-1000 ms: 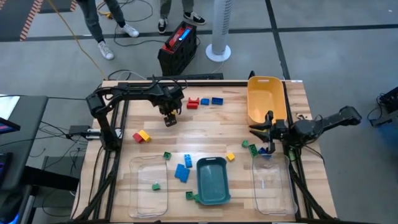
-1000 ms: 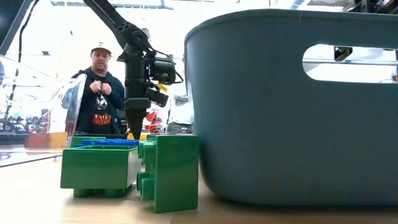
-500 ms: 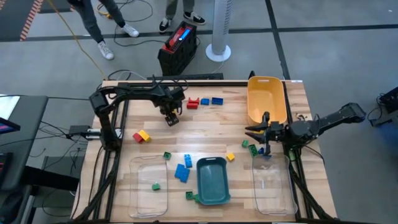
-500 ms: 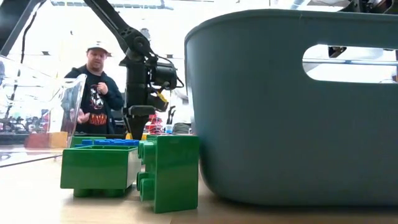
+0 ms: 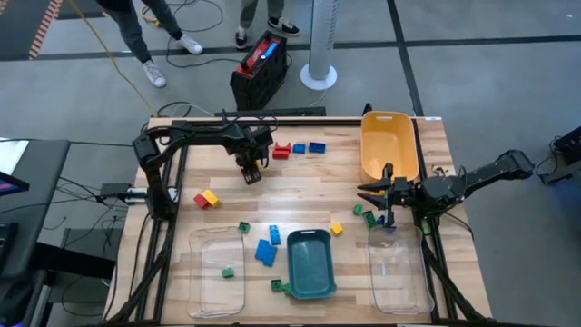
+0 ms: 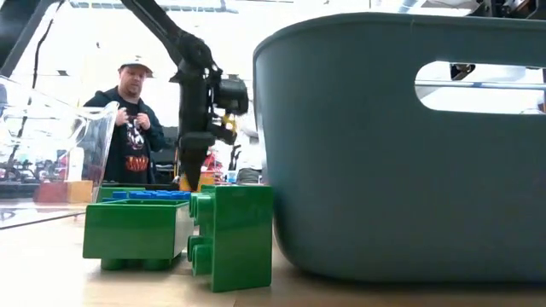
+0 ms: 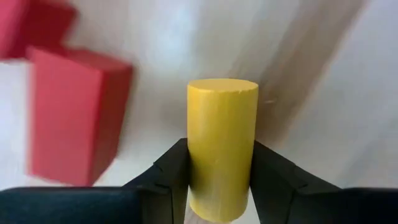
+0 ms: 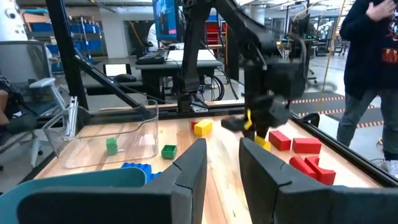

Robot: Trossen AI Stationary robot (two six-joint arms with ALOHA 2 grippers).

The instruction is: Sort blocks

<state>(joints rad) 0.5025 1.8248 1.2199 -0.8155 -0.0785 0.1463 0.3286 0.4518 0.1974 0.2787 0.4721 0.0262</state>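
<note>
My left gripper (image 5: pixel 250 174) points down over the far middle of the table, shut on a yellow block (image 7: pixel 222 143). A red block (image 7: pixel 74 118) lies right beside it, with more red (image 5: pixel 281 150) and blue blocks (image 5: pixel 313 147) just to its right. Other blocks are scattered about: a red and yellow pair (image 5: pixel 207 198), blue ones (image 5: pixel 268 245), green ones (image 5: pixel 244 226). My right gripper (image 5: pixel 374 193) hovers level at the table's right side, near the yellow bin (image 5: pixel 390 145). It is open, with nothing between its fingers (image 8: pixel 193 168). My left gripper pinches the yellow block by two opposite sides (image 7: pixel 193 162) between its two fingers, which come from above and point down. The block stands on end between the fingers (image 7: pixel 168 174). Whether it is clear of the table, I cannot tell.
A teal bin (image 5: pixel 309 234) stands at the near middle, with a clear bin (image 5: pixel 221 272) to its left and another (image 5: pixel 399 272) to its right. Two green blocks (image 6: pixel 179 234) lie close to the teal bin. A person (image 6: pixel 128 128) stands beyond the far edge.
My left gripper has shifted slightly toward the table's right edge, still pointing down.
</note>
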